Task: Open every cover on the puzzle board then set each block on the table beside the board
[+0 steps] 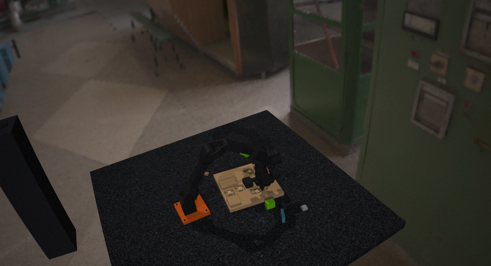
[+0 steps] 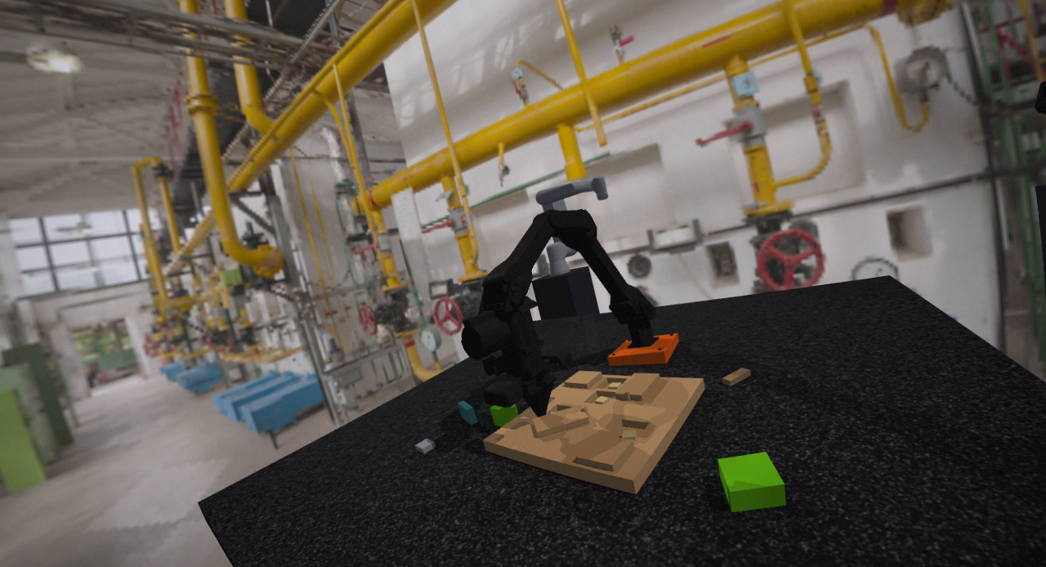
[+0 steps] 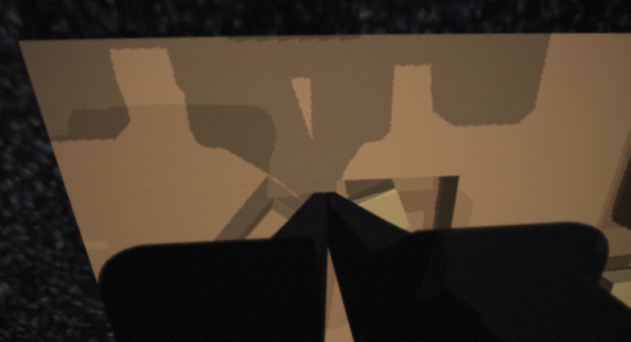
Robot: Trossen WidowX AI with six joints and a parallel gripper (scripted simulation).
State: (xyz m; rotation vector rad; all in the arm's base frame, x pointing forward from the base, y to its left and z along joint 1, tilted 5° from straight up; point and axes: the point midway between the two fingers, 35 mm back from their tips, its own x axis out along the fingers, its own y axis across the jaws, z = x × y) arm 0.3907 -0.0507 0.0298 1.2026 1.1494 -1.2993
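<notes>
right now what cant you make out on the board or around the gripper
- Fingertip contact: in the wrist view the shut gripper hides its own touch point on the board.
- Pale block: partly covered by the fingers, its shape unclear.
- Cover states: top view is dim and the arm crosses the board.
- Green block: mostly behind the arm in the top view.
- Grey block: too small for detail.

arm arched, wrist down | end effector [image 3: 326, 196] closed, empty

Tan puzzle board [image 2: 662, 434] flat, several wells [image 3: 400, 202] uncovered.
</notes>
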